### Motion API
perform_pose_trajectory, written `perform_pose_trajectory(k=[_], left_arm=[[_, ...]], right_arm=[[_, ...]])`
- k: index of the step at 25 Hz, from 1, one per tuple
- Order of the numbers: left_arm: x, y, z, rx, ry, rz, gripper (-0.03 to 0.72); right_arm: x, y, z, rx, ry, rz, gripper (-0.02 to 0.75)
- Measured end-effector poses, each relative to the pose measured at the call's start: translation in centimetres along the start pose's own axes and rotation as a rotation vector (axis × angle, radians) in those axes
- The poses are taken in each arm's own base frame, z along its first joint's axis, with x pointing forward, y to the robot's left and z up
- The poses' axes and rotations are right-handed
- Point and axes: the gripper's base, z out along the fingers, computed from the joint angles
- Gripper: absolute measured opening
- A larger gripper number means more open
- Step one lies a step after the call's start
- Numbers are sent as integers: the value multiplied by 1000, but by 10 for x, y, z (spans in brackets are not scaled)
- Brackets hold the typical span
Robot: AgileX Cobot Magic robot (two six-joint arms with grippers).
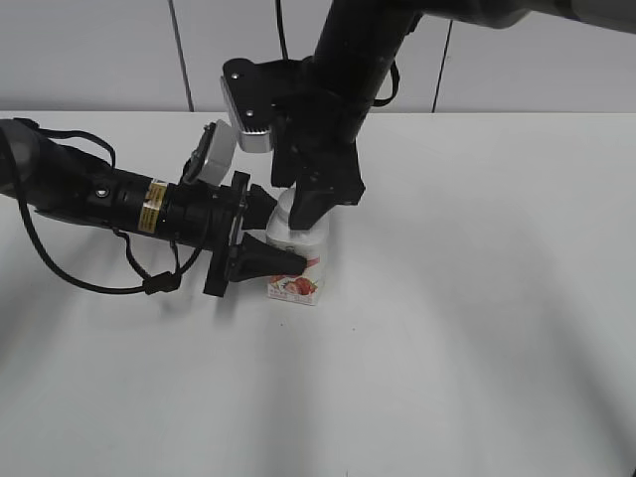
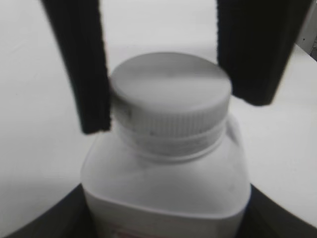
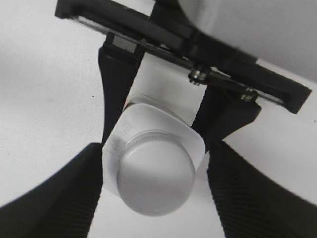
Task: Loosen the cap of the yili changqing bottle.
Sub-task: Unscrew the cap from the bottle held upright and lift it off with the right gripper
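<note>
The white yili changqing bottle (image 1: 298, 280) with a pink-red fruit label stands upright on the white table. My left gripper (image 1: 281, 250) reaches in from the left and is shut on the bottle's body; its dark jaws (image 2: 166, 220) flank the bottle (image 2: 166, 183) at the lower corners of the left wrist view. The ribbed white cap (image 2: 171, 91) sits on the neck. My right gripper (image 1: 303, 214) comes down from above. Its black fingers (image 3: 154, 148) straddle the cap (image 3: 156, 173) with a small gap on each side, so it is open. In the exterior view the cap is mostly hidden by it.
The white table (image 1: 477, 328) carries nothing else in view. A grey panelled wall (image 1: 119, 50) runs along the back edge. The left arm's cables (image 1: 99, 283) loop over the table at the left.
</note>
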Motion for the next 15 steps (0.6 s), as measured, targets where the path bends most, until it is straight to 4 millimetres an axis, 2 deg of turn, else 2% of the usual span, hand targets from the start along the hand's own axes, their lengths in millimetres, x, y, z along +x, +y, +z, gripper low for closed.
perform_pose_trajectory(k=[3, 6, 8, 10, 15], left_arm=[[0, 0, 0, 0, 0, 0, 407], [0, 0, 0, 0, 0, 0, 407], [0, 0, 0, 0, 0, 0, 407], [0, 0, 0, 0, 0, 0, 407], [0, 0, 0, 0, 0, -1, 407]], right_arm=[[-4, 1, -11, 20, -12, 19, 561], [-8, 2, -22, 37, -22, 73, 576], [-11, 4, -29, 40, -27, 179, 577], [-12, 4, -31, 40, -34, 400, 577], [-9, 3, -31, 57, -25, 1080, 577]])
